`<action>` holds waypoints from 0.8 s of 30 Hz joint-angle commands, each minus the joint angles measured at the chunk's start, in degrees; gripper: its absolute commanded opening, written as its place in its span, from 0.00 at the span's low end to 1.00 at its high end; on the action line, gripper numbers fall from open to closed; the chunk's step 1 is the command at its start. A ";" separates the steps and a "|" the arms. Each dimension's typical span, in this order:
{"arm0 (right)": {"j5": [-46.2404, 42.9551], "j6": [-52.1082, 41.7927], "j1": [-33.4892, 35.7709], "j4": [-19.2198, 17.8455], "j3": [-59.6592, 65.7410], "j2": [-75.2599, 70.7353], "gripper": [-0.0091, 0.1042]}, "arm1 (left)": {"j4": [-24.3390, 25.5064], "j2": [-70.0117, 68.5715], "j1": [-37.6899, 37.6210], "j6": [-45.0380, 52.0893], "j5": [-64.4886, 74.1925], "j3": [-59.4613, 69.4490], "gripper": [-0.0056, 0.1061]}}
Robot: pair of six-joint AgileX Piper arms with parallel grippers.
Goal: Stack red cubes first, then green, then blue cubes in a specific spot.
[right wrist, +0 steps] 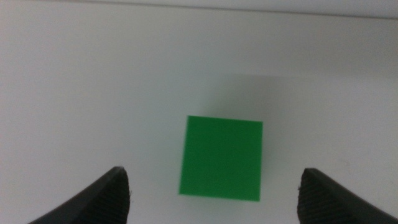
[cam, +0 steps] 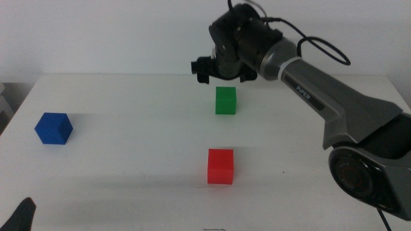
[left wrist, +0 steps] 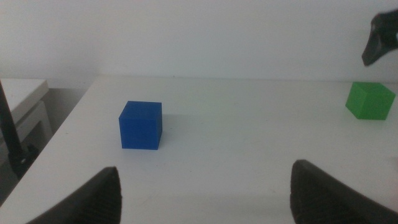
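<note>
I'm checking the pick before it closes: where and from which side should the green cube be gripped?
From straight above, closing on two opposite side faces of the green cube. It sits flat, apart from the red cube, and the open right gripper already hangs over it, jaws still above its top.

Bright, even light washes the white counter (cam: 128, 128) in all three views, leaving shadows faint and diffuse. In the middle view, pale grey streaks trail sideways from the blue cube (cam: 53, 128) and red cube (cam: 221, 166). The right wrist view is soft, the green cube (right wrist: 222, 158) fuzzy-edged under a dim smudge of shadow. Both wrist views render their dark jaws blurred.
</note>
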 commanded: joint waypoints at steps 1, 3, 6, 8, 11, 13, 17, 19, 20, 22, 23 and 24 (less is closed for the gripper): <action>-2.69 -0.73 -1.28 -3.37 -2.20 -3.13 0.80 | -0.23 -1.16 -0.05 -0.46 -4.80 -0.25 0.88; -3.74 -0.73 -1.70 -3.37 -2.20 -2.40 0.80 | -0.23 -1.16 -0.05 -0.46 -4.80 -0.25 0.88; -5.30 -0.73 -2.02 -3.71 -2.20 -1.56 0.80 | -0.23 -1.16 -0.05 -0.46 -4.80 -0.25 0.88; -6.33 -0.73 -2.17 -3.78 -2.20 -1.03 0.80 | -0.23 -1.16 -0.05 -0.46 -4.80 -0.25 0.88; -7.54 -0.73 -2.30 -3.83 -2.20 -0.20 0.80 | -0.23 -1.16 -0.05 -0.46 -4.80 -0.25 0.88; -8.12 -0.60 -2.42 -3.83 -2.20 0.36 0.80 | -0.23 -1.16 -0.05 -0.46 -4.80 -0.25 0.88; -8.44 -0.05 -2.48 -3.83 -2.20 1.31 0.80 | -0.23 -1.16 -0.05 -0.46 -4.80 -0.25 0.88; -8.57 0.36 -2.42 -3.83 -2.20 1.37 0.80 | -0.23 -1.16 -0.05 -0.46 -4.80 -0.25 0.88; -8.69 0.53 -2.42 -3.83 -2.20 1.37 0.80 | -0.23 -1.16 -0.05 -0.46 -4.80 -0.25 0.88; -8.69 0.59 -2.42 -3.83 -2.20 1.37 0.80 | -0.23 -1.16 -0.05 -0.46 -4.80 -0.25 0.88; -8.69 0.59 -2.42 -3.83 -2.20 1.37 0.80 | -0.23 -1.16 -0.05 -0.46 -4.80 -0.25 0.88; -8.69 0.58 -2.42 -3.83 -2.20 1.37 0.80 | -0.23 -1.16 -0.05 -0.46 -4.80 -0.25 0.88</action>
